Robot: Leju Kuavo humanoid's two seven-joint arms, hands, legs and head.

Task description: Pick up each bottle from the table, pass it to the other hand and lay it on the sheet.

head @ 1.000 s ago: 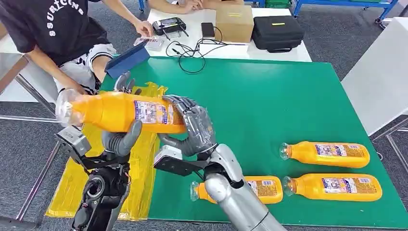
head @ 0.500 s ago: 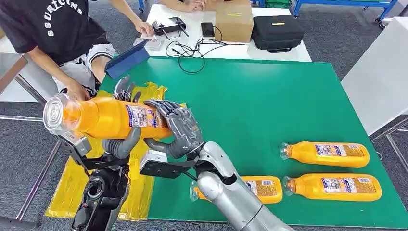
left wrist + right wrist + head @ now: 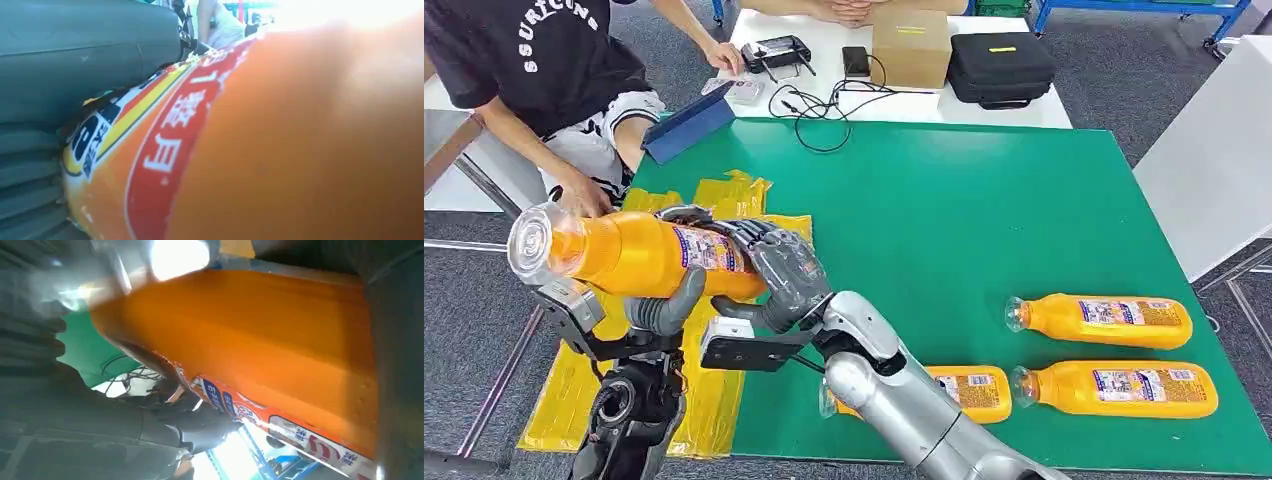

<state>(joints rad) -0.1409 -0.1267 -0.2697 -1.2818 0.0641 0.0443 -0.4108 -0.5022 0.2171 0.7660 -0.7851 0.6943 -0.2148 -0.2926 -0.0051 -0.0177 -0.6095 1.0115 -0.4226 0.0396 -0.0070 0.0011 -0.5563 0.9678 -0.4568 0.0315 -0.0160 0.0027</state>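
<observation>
Orange bottle (image 3: 639,255) lies level in the air between both our hands, above the yellow sheet (image 3: 709,385), its clear cap end pointing out past our left side. Our left hand (image 3: 664,305) cups it from beneath, thumb curled up around the belly. Our right hand (image 3: 774,275) wraps the labelled base end, fingers draped over the top. Both hands grip it, so we judge the hand-over to be mid-way: neither hand has let go yet. Next, one hand must loosen while the other carries the full weight, then lower the bottle flat onto the sheet under the left hand. Three more orange bottles (image 3: 1099,320) lie on the green table (image 3: 984,200), well out to the right of our right hand.
</observation>
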